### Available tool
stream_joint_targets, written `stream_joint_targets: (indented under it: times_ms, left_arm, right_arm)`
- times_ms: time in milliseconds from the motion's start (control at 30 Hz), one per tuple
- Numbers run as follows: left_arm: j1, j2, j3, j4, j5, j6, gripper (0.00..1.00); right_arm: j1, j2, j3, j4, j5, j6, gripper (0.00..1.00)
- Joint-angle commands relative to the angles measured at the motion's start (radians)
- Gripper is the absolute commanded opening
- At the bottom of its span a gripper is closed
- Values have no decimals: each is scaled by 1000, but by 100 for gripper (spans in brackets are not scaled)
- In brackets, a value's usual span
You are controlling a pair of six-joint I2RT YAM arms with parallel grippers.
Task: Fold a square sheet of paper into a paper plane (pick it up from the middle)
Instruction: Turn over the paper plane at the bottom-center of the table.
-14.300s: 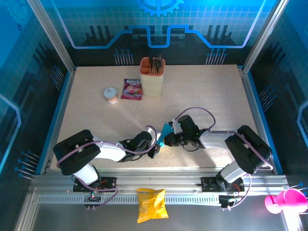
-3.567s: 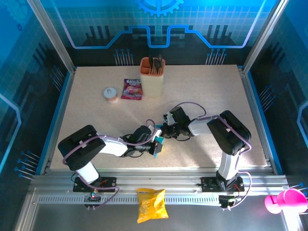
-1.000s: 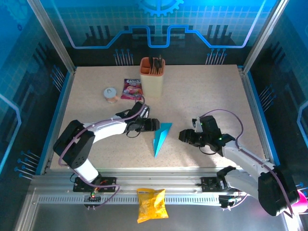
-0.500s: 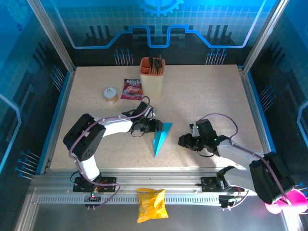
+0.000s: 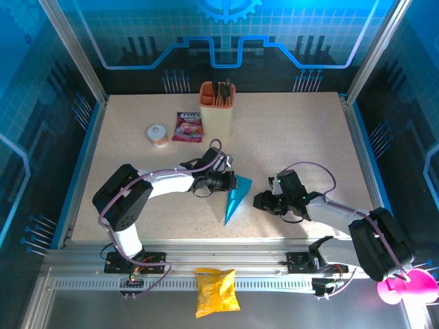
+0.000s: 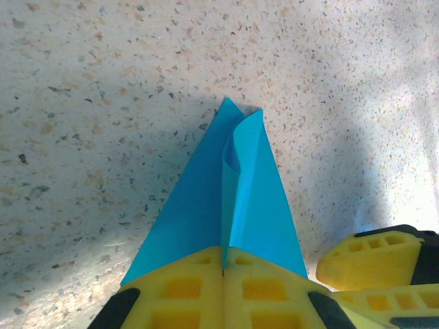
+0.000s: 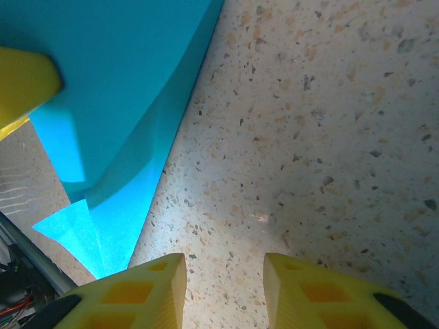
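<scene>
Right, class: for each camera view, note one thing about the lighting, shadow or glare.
Left wrist: a soft shadow lies left of the paper plane on the table, and the far right is washed out. Right wrist: a small glare spot on the table. Top external: blue glow across the back wall.

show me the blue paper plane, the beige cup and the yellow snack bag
slim bright-blue paper plane [image 5: 234, 200]: top external view, middle of its folded body
tall beige cup [image 5: 217, 120]: top external view, its near side wall
crinkled yellow snack bag [image 5: 216, 291]: top external view, centre of the bag
</scene>
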Motion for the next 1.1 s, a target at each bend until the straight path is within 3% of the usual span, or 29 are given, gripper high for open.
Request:
stream_joint_targets:
  times_ms: [0,167,433,667,1000,1067]
  left_arm:
    - [-8,6,17,3,-15,-5,0]
    - [-11,-64,-17,3,-91,-9,0]
    - [-32,-254,-31,-233,-428,62,0]
    - [-76,-223,11,-416,-677,135,0]
    - [-125,-86,37,-406,-728,146,0]
    - [-134,-76,37,-400,-723,147,11]
  right_arm:
    - [15,6,7,18,-13,-12,35]
    - [16,2,10,15,-17,-9,34]
    - [65,1,39,2,-11,-4,34]
    - [192,59,87,16,35,13,33]
    - [251,103,87,45,60,34,33]
    - [250,102,85,45,59,33,33]
